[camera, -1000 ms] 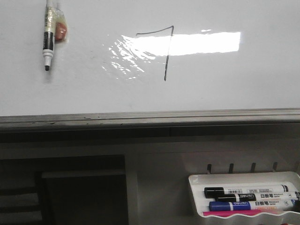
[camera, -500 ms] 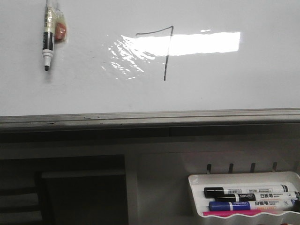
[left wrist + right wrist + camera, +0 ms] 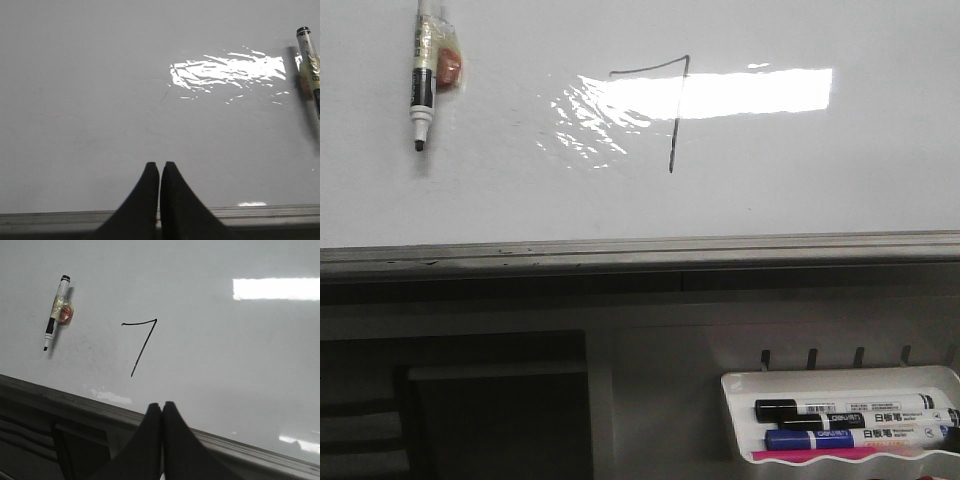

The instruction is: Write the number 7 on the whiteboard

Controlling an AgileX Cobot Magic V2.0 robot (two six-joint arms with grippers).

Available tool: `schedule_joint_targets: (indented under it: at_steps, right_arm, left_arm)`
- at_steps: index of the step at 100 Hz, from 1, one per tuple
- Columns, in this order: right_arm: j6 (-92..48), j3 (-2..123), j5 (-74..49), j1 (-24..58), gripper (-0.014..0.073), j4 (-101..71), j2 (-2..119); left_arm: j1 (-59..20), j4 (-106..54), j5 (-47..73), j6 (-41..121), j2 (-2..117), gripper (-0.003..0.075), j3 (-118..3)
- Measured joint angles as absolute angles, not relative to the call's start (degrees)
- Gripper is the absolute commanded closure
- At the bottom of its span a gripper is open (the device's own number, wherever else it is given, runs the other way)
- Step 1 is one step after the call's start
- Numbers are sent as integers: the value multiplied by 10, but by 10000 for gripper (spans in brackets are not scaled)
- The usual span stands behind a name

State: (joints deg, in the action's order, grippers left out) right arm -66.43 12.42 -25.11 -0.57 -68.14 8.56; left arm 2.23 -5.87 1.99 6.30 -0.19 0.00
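Note:
A black number 7 [image 3: 672, 105] is drawn on the glossy whiteboard [image 3: 820, 180], across a bright light reflection. It also shows in the right wrist view [image 3: 142, 342]. A black-and-white marker [image 3: 421, 85] hangs on the board at the upper left, tip down, with a taped red bit beside it. It also shows in the right wrist view [image 3: 54, 312] and the left wrist view [image 3: 310, 55]. My left gripper [image 3: 159, 164] is shut and empty, in front of the board's grey lower edge [image 3: 280, 212]. My right gripper [image 3: 161, 404] is shut and empty, below the 7. Neither gripper shows in the front view.
A small white tray [image 3: 840, 455] at the lower right holds black, blue and pink markers [image 3: 850, 425]. Hooks [image 3: 812, 358] stick up behind it. A dark recess [image 3: 490, 410] lies below the board at the left.

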Motion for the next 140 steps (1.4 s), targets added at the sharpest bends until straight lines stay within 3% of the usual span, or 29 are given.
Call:
schedule_joint_targets:
  at_steps: [26, 51, 63, 88, 140]
  right_arm:
    - [-623, 124, -202, -6, 657, -599, 86]
    - [-214, 74, -60, -6, 657, -138, 86]
    - [-119, 24, 0, -6, 657, -21, 75]
    - [-90, -5, -31, -6, 657, 34, -2]
    - [-86, -5, -33, -6, 657, 49, -6]
  left_arm:
    - [22, -59, 20, 63, -2, 741, 0]
    - [22, -59, 20, 63, -2, 741, 0]
    - [22, -59, 20, 63, -2, 741, 0]
    - [22, -59, 21, 63, -2, 741, 0]
    - [22, -59, 21, 63, -2, 741, 0]
